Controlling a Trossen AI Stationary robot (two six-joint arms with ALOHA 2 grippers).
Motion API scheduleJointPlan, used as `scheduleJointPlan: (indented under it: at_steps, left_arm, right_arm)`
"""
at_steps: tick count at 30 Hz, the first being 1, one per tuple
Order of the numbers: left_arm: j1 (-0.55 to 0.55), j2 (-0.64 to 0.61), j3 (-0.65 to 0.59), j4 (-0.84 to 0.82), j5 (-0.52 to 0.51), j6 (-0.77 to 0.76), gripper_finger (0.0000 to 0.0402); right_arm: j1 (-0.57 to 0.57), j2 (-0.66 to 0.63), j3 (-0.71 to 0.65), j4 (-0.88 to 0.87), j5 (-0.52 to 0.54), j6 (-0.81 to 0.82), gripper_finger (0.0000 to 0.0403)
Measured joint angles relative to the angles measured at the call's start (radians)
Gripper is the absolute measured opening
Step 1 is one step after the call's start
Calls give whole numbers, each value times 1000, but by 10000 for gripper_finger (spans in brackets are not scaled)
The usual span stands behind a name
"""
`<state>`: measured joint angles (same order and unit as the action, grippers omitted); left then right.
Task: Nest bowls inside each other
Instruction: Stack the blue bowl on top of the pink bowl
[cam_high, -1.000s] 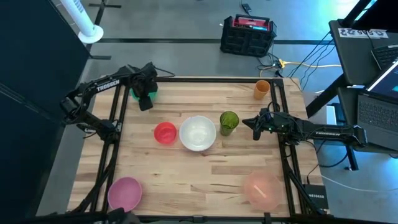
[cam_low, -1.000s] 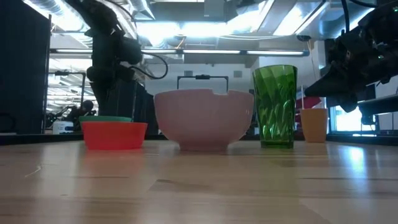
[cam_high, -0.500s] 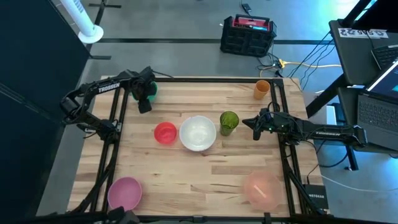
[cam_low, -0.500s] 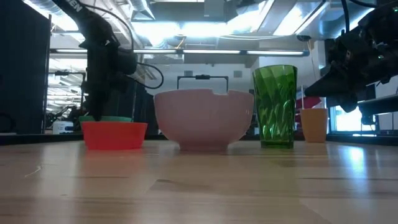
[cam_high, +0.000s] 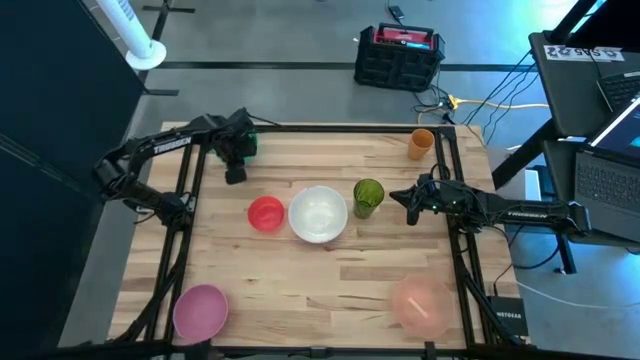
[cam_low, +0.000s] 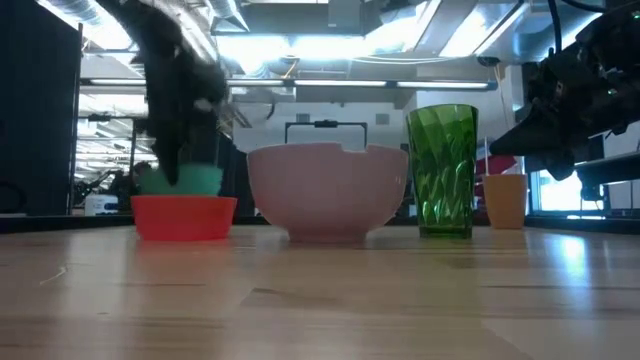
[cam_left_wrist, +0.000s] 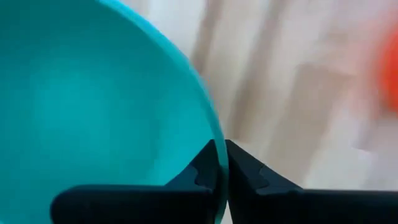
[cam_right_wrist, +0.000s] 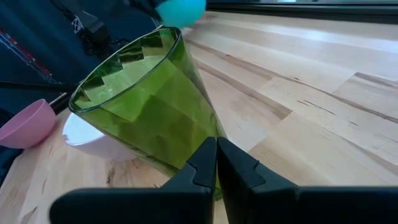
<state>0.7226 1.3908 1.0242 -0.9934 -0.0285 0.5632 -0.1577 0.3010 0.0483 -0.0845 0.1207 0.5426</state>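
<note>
Our left gripper (cam_left_wrist: 221, 163) is pinched on the rim of the round teal green plastic bowl (cam_left_wrist: 93, 93), one finger inside the wall and one outside, because a thin edge is the only part of a bowl that narrow jaws can take. In the high view we see that gripper (cam_high: 237, 150) at the far left of the wooden bench (cam_high: 330, 275), with the teal bowl mostly hidden beneath it. In the low view the bowl (cam_low: 185, 180) shows above the rim of the small red plastic bowl (cam_low: 183, 216), so we judge it is clear of the bench and held for carrying.

Our right gripper (cam_right_wrist: 216, 163) is pressed together and holds nothing; it waits just beside the tall faceted green cup (cam_right_wrist: 152, 102), at the right of the bench (cam_high: 412, 202).

The red bowl (cam_high: 266, 213) stands touching or just beside the large white plastic bowl (cam_high: 318, 213) in the middle. The magenta pink plastic bowl (cam_high: 201, 309) sits at the near left corner and the pale salmon pink plastic bowl (cam_high: 420, 303) at the near right, well apart. A small orange cup (cam_high: 421, 143) stands at the far right. Nothing is nested yet; we think the spread gives each rim free access.
</note>
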Motion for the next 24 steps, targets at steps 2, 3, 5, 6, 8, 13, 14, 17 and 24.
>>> scheduleJointPlan:
  at_steps: [2, 3, 5, 6, 8, 13, 14, 17, 24]
  left_arm:
    - [-51, -37, 60, -87, 4, 15, 0]
    - [-81, -52, 91, -138, 3, 13, 0]
    - [-149, -77, 155, -239, 4, -17, 0]
    - [-192, -87, 187, -286, 5, -44, 0]
    - [-291, -101, 247, -376, 5, -125, 0]
    - [-604, -69, 302, -396, 16, -437, 0]
    - [-667, -61, 310, -395, 19, -500, 0]
    - [-859, -36, 335, -391, 26, -688, 0]
    - [-1306, 23, 393, -384, 44, -1128, 0]
  right_arm:
    - [0, 14, 0, 0, 1, 0, 0]
    - [0, 21, 0, 0, 1, 0, 0]
    - [0, 46, 0, 0, 1, -1, 0]
    - [0, 54, 0, 1, 0, -2, 0]
    - [0, 66, 0, 4, -3, -5, 0]
    - [0, 96, -1, 11, -11, -14, 0]
    - [0, 102, -1, 13, -12, -16, 0]
    - [0, 120, -1, 17, -17, -21, 0]
    - [0, 160, -2, 28, -27, -32, 0]
